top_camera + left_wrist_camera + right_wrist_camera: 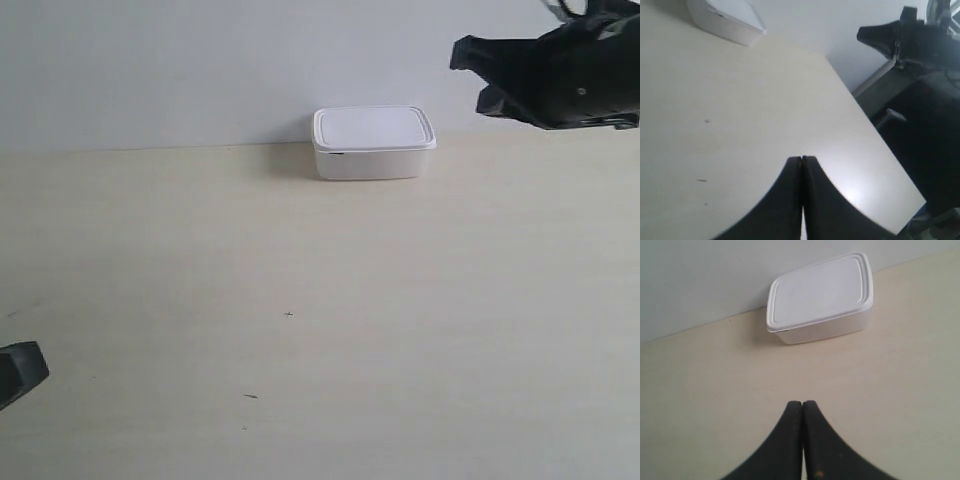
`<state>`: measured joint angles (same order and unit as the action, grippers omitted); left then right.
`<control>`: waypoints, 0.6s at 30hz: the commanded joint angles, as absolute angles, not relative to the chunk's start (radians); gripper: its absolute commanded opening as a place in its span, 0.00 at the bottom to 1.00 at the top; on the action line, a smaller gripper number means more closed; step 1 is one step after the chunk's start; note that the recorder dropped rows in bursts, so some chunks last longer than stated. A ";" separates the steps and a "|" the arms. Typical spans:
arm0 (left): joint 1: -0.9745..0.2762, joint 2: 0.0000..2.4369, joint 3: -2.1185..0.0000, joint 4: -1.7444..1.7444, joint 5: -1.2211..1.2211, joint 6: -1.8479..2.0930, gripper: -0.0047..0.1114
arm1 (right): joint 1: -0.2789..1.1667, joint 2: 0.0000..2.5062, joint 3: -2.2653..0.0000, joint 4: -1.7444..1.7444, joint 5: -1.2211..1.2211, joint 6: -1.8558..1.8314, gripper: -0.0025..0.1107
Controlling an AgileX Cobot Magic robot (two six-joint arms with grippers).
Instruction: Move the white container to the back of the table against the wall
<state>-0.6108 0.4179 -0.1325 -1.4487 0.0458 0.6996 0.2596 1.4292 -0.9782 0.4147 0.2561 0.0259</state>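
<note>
Frame-cropped: left gripper (pixel 802 159) (only its tip showing) and right gripper (pixel 803 402), two, both pressed together; one container (pixel 373 143) against wall (pixel 200 70).

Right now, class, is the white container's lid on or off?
On. The lid sits flat on the white container, its rim overhanging the walls in the right wrist view.

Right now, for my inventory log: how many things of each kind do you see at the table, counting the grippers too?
white container: 1
grippers: 2 (left gripper, right gripper, both with jaws shut)
Total: 3
</note>
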 commanded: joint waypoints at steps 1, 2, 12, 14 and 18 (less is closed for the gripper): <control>-0.618 0.325 -0.110 -1.448 0.056 0.701 0.04 | 0.256 1.189 -0.811 0.408 0.230 0.000 0.02; -0.618 0.307 -0.104 -1.448 0.063 0.701 0.04 | 0.256 1.136 -0.776 0.408 0.233 -0.008 0.02; -0.618 0.189 -0.035 -1.448 0.083 0.701 0.04 | 0.256 0.643 -0.513 0.412 0.267 -0.017 0.02; -0.618 0.176 -0.031 -1.448 0.079 0.701 0.04 | 0.256 0.548 -0.470 0.412 0.267 -0.017 0.02; -0.618 0.164 -0.027 -1.442 0.067 0.708 0.04 | 0.256 0.384 -0.396 0.412 0.269 -0.017 0.02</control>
